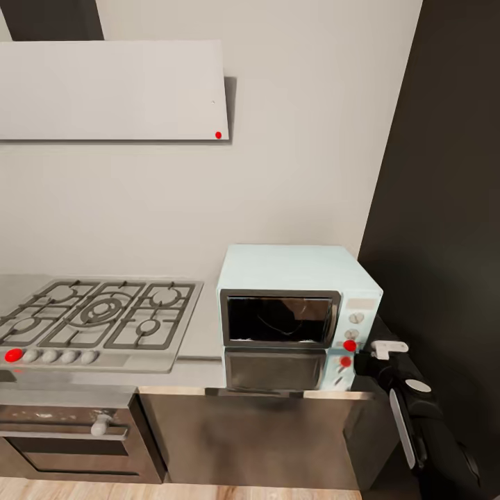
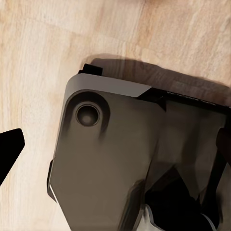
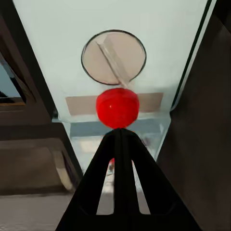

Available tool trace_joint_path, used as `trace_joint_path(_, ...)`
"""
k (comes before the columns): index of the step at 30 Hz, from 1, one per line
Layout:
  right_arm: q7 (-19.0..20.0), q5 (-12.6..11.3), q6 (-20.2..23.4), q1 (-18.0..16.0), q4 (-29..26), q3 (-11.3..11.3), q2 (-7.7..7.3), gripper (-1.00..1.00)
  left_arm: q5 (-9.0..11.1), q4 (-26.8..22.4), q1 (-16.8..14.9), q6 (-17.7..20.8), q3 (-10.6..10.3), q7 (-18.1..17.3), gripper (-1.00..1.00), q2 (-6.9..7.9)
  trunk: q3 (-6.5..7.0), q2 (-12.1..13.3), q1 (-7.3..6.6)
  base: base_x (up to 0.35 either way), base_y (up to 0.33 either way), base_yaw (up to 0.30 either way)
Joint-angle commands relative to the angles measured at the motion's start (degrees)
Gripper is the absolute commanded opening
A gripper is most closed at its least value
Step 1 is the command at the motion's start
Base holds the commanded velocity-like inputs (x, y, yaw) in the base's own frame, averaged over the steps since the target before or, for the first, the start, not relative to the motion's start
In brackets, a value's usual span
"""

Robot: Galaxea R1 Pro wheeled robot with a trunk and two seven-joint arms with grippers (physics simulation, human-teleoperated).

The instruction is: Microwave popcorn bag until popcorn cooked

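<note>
The pale blue microwave (image 1: 298,278) stands on the grey countertop (image 1: 205,332) with its dark glass door closed. Behind the glass a dim shape cannot be made out, so the popcorn bag and popcorn stay hidden. My right gripper (image 1: 361,357) is at the microwave's side panel, shut, with nothing between its fingers. In the right wrist view the joined fingertips (image 3: 119,134) point at a red button (image 3: 118,107) just below a round knob (image 3: 113,57). My left gripper (image 2: 115,154) hangs low with its fingers (image 2: 10,149) spread open over the wooden floor.
A gas hob (image 1: 97,312) with a row of knobs lies left of the microwave, above a built-in oven (image 1: 66,434). A dark tall wall (image 1: 444,208) closes in on the right. A grey hood (image 1: 111,90) hangs overhead. The robot's base (image 2: 120,159) is under the left gripper.
</note>
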Motion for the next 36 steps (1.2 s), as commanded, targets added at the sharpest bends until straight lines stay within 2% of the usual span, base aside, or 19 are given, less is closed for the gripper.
trace_joint_path(1,0.49,0.76,0.23,-0.05,0.79,-0.12,-0.03,-1.0,0.58,0.0,-0.04,0.12,-0.48,-0.01,1.0,-0.01,-0.09,-0.08,0.01,0.002,0.0,0.0)
trace_joint_path(14,0.34,0.57,0.14,-0.05,1.87,-0.4,-0.12,-1.0,0.58,0.0,-0.04,0.13,-0.48,-0.01,1.0,0.04,-0.09,-0.08,0.01,0.012,0.0,0.0)
trace_joint_path(36,0.34,0.48,-2.38,-0.05,5.49,-0.49,-0.21,-1.0,0.58,0.0,-0.04,0.09,-0.48,-0.01,1.0,0.04,-0.09,-0.08,0.01,0.116,0.0,0.0)
